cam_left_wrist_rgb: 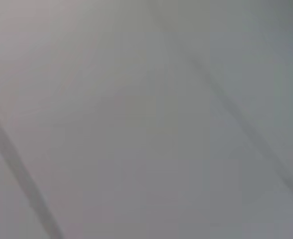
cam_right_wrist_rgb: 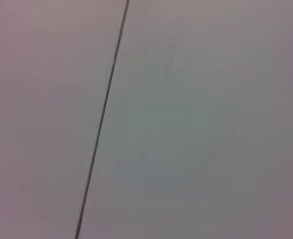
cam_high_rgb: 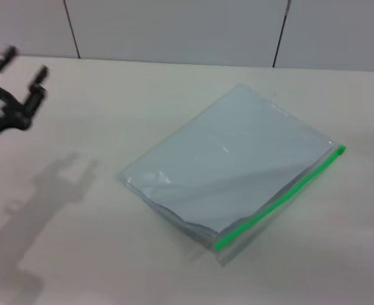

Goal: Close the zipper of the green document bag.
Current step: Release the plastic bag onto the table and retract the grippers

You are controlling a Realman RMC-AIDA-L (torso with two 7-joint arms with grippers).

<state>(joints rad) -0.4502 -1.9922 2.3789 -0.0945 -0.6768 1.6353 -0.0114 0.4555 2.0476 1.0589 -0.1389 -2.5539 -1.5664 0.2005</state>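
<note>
The green document bag (cam_high_rgb: pixel 228 171) lies flat on the table, turned at an angle, pale blue-grey with white sheets showing through. Its zipper (cam_high_rgb: pixel 280 198) is a bright green strip along the near-right edge, running from the front corner to the right corner. I cannot make out the slider tab. My left gripper (cam_high_rgb: pixel 25 71) hovers open above the table at the far left of the head view, well away from the bag, holding nothing. My right gripper is out of view. Both wrist views show only blank grey panels with dark seams.
The beige table (cam_high_rgb: pixel 79 254) stretches around the bag. A grey panelled wall (cam_high_rgb: pixel 174 28) with dark seams stands behind the table's far edge. The left arm's shadow (cam_high_rgb: pixel 44 203) falls on the table at the front left.
</note>
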